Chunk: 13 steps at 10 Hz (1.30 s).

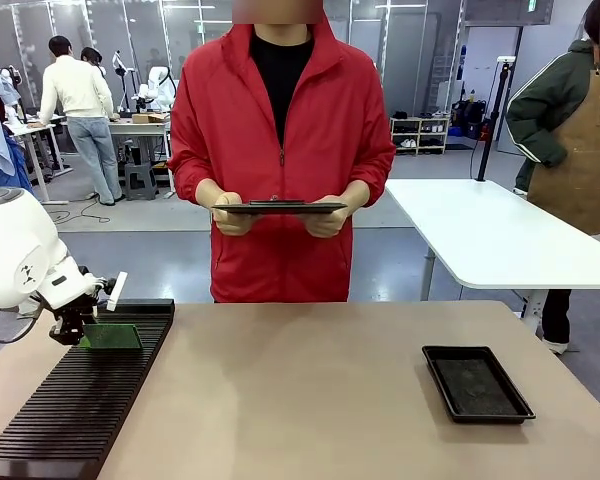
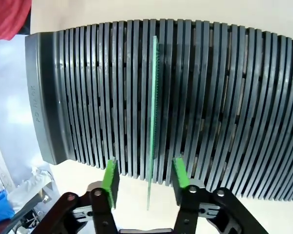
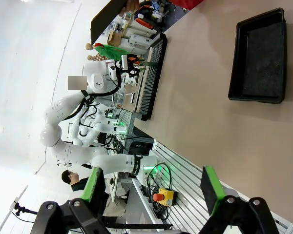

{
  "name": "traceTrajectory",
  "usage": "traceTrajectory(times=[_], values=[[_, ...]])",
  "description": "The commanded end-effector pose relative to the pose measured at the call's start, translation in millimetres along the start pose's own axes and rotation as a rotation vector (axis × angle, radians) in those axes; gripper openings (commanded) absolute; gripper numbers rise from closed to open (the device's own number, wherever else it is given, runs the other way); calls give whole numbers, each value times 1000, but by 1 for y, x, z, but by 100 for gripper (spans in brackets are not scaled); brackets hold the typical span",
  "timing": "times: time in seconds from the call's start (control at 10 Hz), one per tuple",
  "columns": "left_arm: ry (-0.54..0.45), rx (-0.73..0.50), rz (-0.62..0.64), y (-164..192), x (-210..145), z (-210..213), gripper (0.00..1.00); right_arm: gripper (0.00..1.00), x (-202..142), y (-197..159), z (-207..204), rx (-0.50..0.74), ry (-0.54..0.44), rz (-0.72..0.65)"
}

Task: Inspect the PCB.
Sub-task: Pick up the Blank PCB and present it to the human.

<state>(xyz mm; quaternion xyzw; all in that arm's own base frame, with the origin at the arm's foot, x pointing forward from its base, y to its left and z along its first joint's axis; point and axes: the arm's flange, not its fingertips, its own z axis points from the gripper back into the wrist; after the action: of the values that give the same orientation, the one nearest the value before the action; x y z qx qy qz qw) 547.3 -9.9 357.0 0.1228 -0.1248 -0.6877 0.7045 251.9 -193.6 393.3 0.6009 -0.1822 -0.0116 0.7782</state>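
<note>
PCB (image 2: pixel 153 107): set on edge in a rack (image 2: pixel 224 97) slot, long axis run straight ahead from the left end effector (image 2: pixel 145 166).
Left end effector: pads (image 2: pixel 111 178) apart, PCB straddled, untouched.
Right end effector (image 3: pixel 151 183): apart, empty, farther off.

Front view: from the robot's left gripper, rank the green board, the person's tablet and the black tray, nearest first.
1. PCB, at the left gripper, left side.
2. Tablet, held by the person, far side.
3. Black tray, right side.
</note>
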Motion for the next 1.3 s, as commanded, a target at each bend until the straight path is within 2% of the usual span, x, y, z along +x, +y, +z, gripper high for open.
traceTrajectory(times=[0.0,0.3,0.7,0.9,1.2], values=[[-12,-6,-13,10,-7,-2,0,100,0,1,1,7,-3,2],[-56,-33,-15,10,-9,-3,0,100,0,1,1,7,-3,2],[-35,-63,-14,11,-10,1,0,100,0,1,1,7,-3,2],[-26,-70,27,11,-8,26,0,100,0,1,1,7,-3,2],[-110,-37,124,1,-12,79,0,100,0,1,1,7,-3,2]])
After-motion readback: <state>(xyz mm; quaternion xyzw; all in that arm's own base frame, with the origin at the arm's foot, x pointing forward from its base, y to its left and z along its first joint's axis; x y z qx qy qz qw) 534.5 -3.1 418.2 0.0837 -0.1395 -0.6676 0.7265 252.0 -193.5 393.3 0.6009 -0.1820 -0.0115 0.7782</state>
